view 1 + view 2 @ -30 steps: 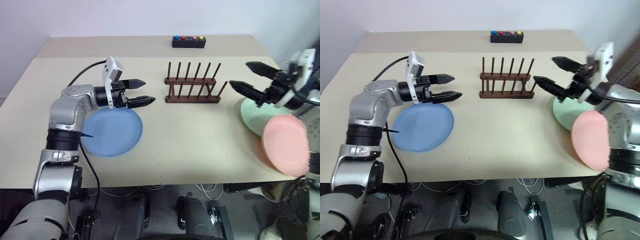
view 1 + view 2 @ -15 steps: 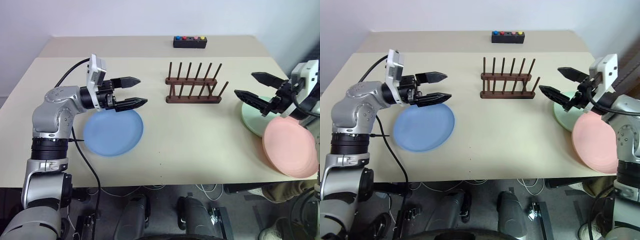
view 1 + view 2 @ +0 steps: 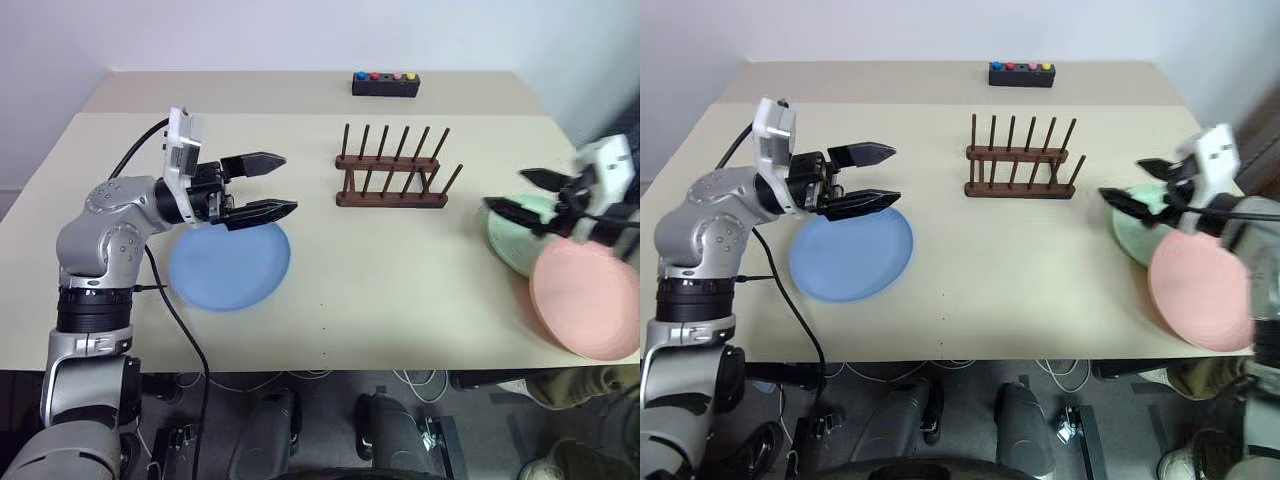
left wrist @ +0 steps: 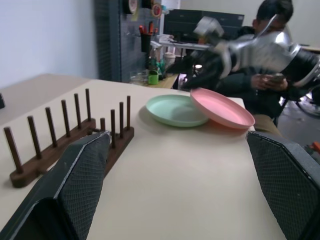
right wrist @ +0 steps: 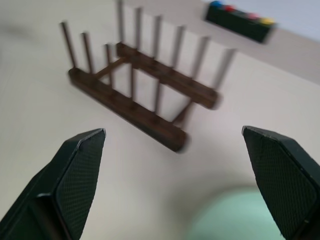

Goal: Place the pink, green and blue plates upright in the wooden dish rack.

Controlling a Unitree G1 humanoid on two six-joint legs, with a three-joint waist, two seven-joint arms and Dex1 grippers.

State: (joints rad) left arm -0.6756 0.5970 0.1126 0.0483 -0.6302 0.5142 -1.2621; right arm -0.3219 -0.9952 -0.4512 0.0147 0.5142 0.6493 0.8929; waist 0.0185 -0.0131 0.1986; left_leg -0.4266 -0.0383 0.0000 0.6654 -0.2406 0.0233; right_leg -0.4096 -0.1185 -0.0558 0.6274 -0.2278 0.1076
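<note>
The blue plate (image 3: 230,265) lies flat at the table's left. Well above its far edge hovers my left gripper (image 3: 288,182), open and empty, pointing toward the wooden dish rack (image 3: 392,175), which stands empty in the middle back. At the right edge the green plate (image 3: 505,240) lies flat, and the pink plate (image 3: 590,300) overlaps its near side. My right gripper (image 3: 505,190) is open and empty above the green plate's left rim. The left wrist view looks past the rack (image 4: 65,130) to both plates (image 4: 175,110).
A black box with coloured buttons (image 3: 385,84) sits at the table's far edge. The tan table (image 3: 400,290) is bare between the blue plate and the right-hand plates. The pink plate overhangs the right edge. A seated person (image 4: 260,50) is beyond the table's right side.
My right gripper has drawn back to the right and lower, from beside the rack's end to over the green plate. My left gripper has pulled back slightly from the rack. Both stayed open.
</note>
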